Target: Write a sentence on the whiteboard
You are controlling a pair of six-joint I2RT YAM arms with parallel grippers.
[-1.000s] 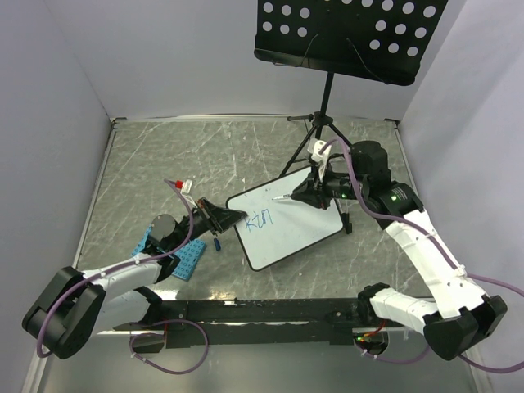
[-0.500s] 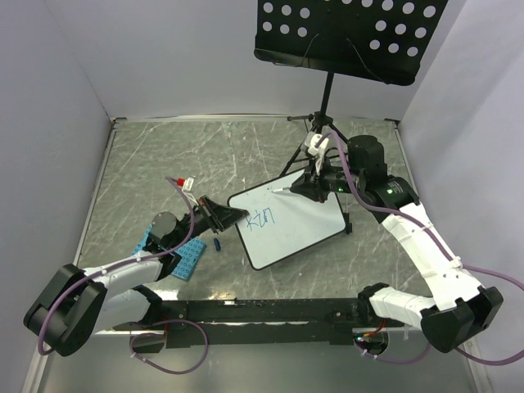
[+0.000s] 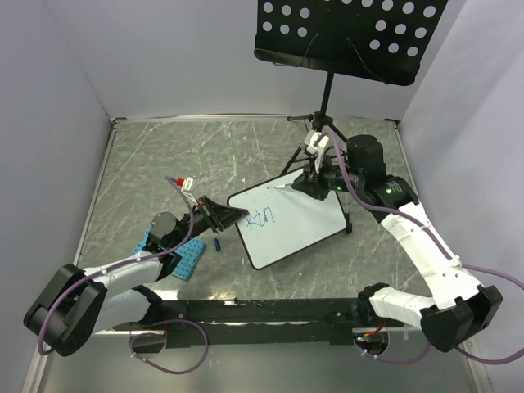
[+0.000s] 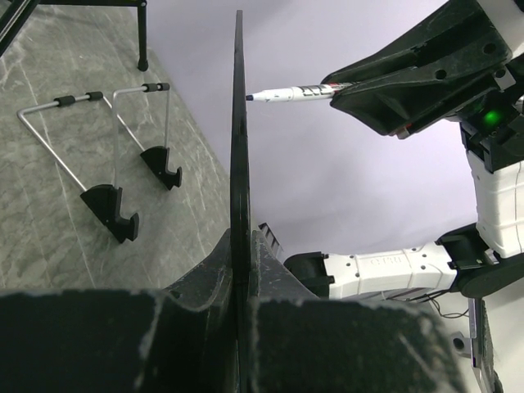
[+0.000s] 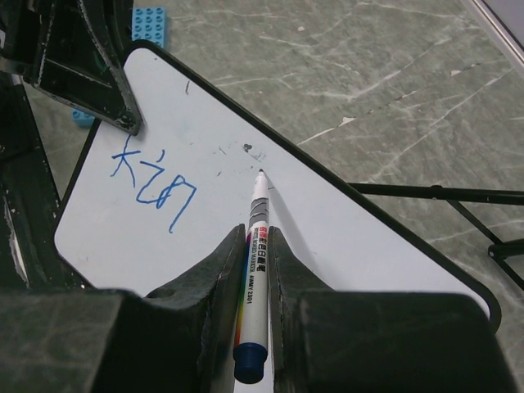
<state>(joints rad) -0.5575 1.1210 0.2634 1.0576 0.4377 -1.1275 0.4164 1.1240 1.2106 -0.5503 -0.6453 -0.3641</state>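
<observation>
Blue script (image 3: pixel 264 219) sits near the left corner of the whiteboard (image 3: pixel 295 233), mid-table (image 3: pixel 164 155), where the left gripper (image 3: pixel 237 215) clamps its rim. The right gripper (image 3: pixel 304 187) clenches a marker (image 5: pixel 259 205), tip near the far edge.

The table (image 3: pixel 164 155) is a grey slab with white marble-like veins. Over its middle the left gripper holds the whiteboard (image 3: pixel 299 233), tilted, clear of the stone. Left of the board a blue studded plate (image 3: pixel 188 260) lies flat, partly hidden from above, and a small dark blue cap-like piece (image 3: pixel 218 243) lies on the surface between plate and board. Toward the back, the tripod (image 3: pixel 315 123) of a black music stand spreads its legs on the table, one of them reaching behind the board. A black rail (image 3: pixel 270 309) runs along the near edge
</observation>
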